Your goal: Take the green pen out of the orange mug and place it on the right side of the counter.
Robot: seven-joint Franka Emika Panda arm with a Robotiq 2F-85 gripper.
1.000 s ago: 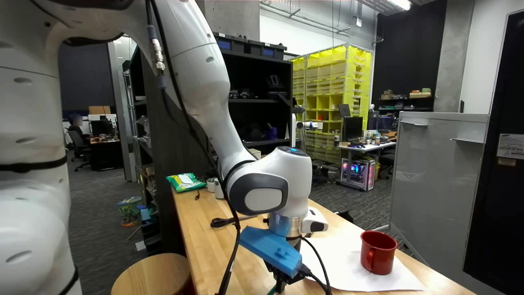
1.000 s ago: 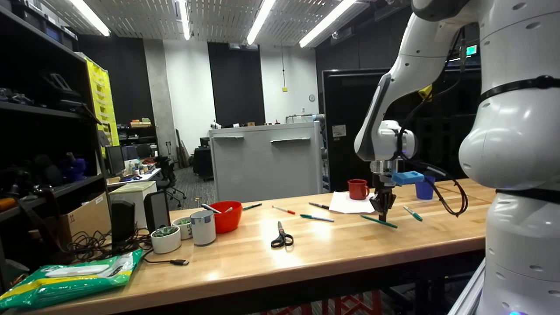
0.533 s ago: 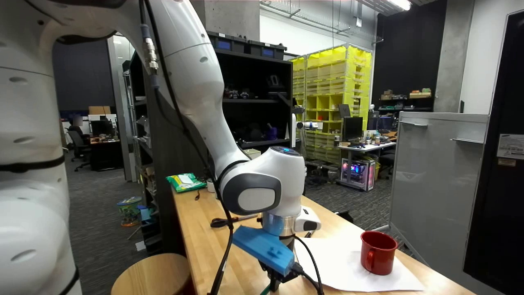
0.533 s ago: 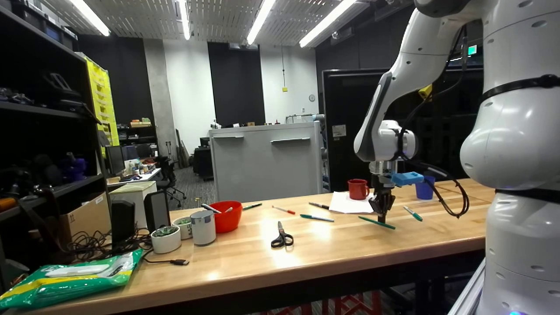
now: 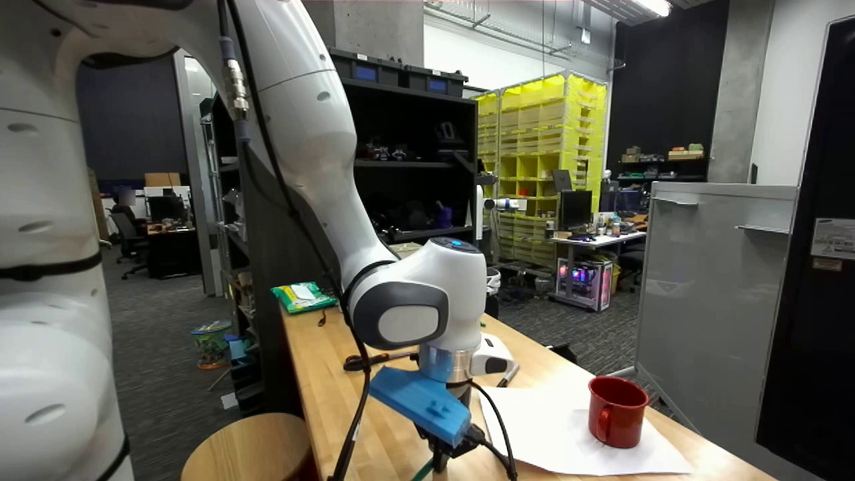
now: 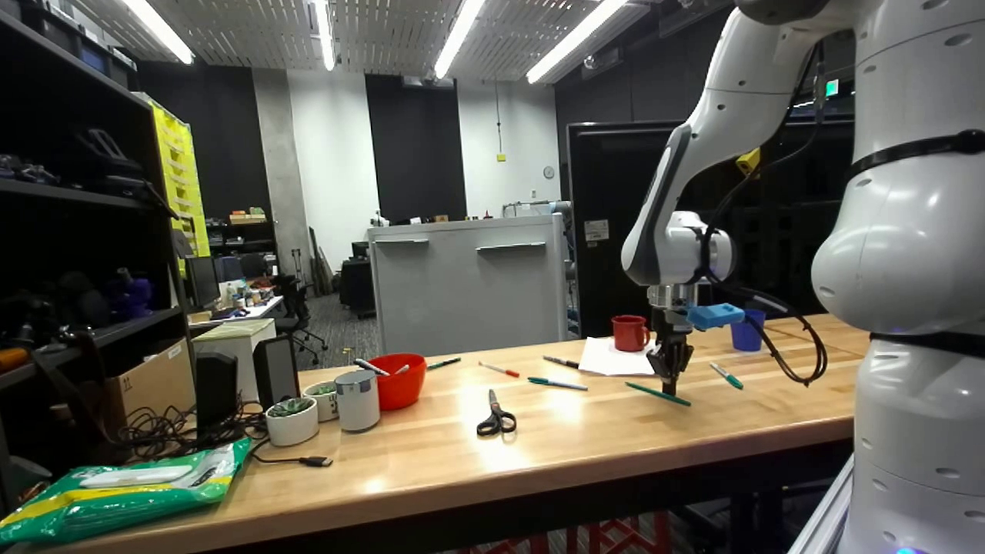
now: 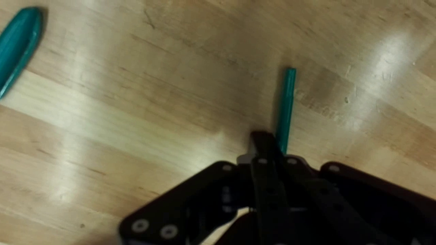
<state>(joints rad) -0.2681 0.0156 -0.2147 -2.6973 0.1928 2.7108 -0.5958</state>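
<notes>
Since the earlier frame, the gripper [image 6: 669, 389] and the green pen [image 6: 652, 392] have shifted slightly leftward together in an exterior view. From left to right on the counter [image 6: 439, 442]: the orange mug [image 6: 402, 387], a pale pen [image 6: 372, 368] over its rim; black-handled scissors [image 6: 495, 417]; the red mug [image 6: 629, 334] on white paper [image 6: 604, 362]; the green pen, lying at the gripper's tips. These are pressed together; whether they pinch it, I cannot tell. Farther right stands a blue cup [image 6: 746, 335].

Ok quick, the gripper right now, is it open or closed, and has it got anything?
Gripper: closed; the slim, straight green pen is at its fingertips, but whether it's gripped cannot be told.
</notes>
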